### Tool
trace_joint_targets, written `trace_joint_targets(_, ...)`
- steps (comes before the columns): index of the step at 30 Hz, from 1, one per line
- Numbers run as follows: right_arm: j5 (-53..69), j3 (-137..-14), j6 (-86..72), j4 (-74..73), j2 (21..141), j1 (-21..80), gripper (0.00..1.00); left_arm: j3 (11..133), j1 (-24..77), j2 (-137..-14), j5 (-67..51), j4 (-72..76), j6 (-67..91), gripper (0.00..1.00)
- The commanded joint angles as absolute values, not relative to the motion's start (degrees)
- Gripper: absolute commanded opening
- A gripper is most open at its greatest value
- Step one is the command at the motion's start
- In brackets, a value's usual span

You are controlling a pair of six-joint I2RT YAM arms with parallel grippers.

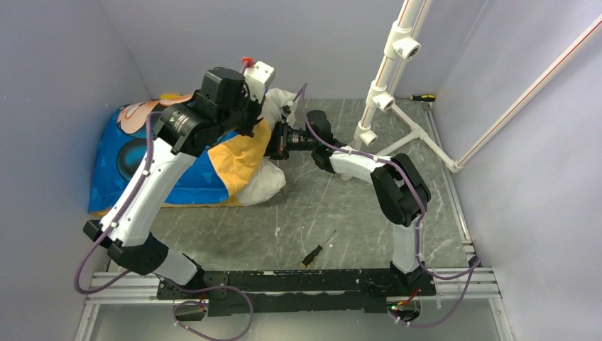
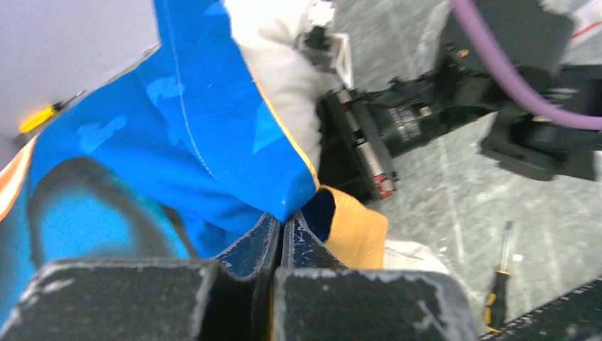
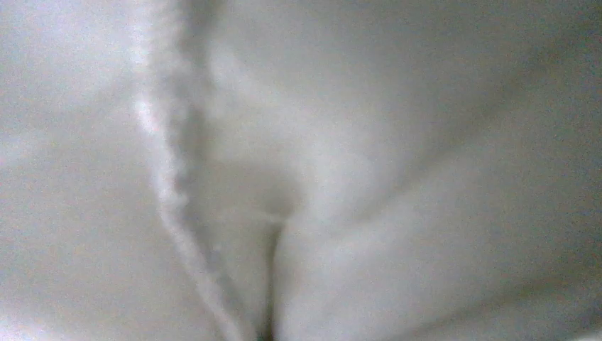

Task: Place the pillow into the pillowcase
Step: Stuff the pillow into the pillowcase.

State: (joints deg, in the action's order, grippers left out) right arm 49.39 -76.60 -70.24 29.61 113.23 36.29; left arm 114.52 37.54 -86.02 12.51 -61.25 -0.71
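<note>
The blue pillowcase lies at the left of the table, its orange inner side folded back at the open end. The white pillow sticks out of that opening. My left gripper is raised over the opening. In the left wrist view it is shut on the hem of the pillowcase, with the pillow behind. My right gripper is pressed into the pillow's end, its fingers hidden. The right wrist view shows only white pillow fabric and a seam.
A black and yellow screwdriver lies on the grey table near the front; it also shows in the left wrist view. Another screwdriver lies at the back right. A white pipe frame stands at the back right. Walls close in on both sides.
</note>
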Motion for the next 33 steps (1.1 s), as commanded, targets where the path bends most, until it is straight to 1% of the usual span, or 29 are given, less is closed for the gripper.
trace_joint_targets(1, 51.15, -78.66, -81.46, 53.56, 111.12, 36.56, 0.0, 115.4, 38.14, -80.21, -6.42, -53.23, 5.75, 0.0)
trace_joint_targets(5, 51.37, -81.02, -84.8, 61.63, 112.67, 36.62, 0.0, 116.34, 38.21, -82.93, -18.76, -47.81, 12.6, 0.0)
trace_joint_targets(7, 51.39, -82.05, -86.15, 64.5, 113.42, 36.65, 0.0, 114.93, 38.28, -84.01, -22.65, -43.35, 16.49, 0.0)
trace_joint_targets(12, 50.27, -84.46, -87.54, 67.48, 114.86, 37.02, 0.0, 116.66, 40.99, -87.41, -24.91, -37.84, 20.07, 0.0)
trace_joint_targets(16, 48.89, -85.64, -89.33, 69.05, 116.2, 38.4, 0.0, 124.78, 44.22, -92.6, -25.51, -39.92, 20.57, 0.0)
trace_joint_targets(21, 47.93, -83.77, -86.25, 63.94, 115.81, 39.79, 0.0, 138.33, 46.52, -99.47, -25.07, -45.07, 23.54, 0.0)
trace_joint_targets(27, 45.3, -83.66, -82.03, 56.08, 115.59, 40.87, 0.0, 139.62, 50.5, -102.76, -27.01, -32.35, 30.51, 0.0)
trace_joint_targets(31, 43.29, -85.3, -77.44, 48.15, 114.52, 40.78, 0.0, 146.42, 54.12, -107.46, -27.97, -33.84, 30.67, 0.0)
trace_joint_targets(33, 42.94, -85.81, -75.79, 46.02, 114.43, 40.78, 0.0, 146.48, 54.49, -106.91, -25.97, -36.57, 29.02, 0.0)
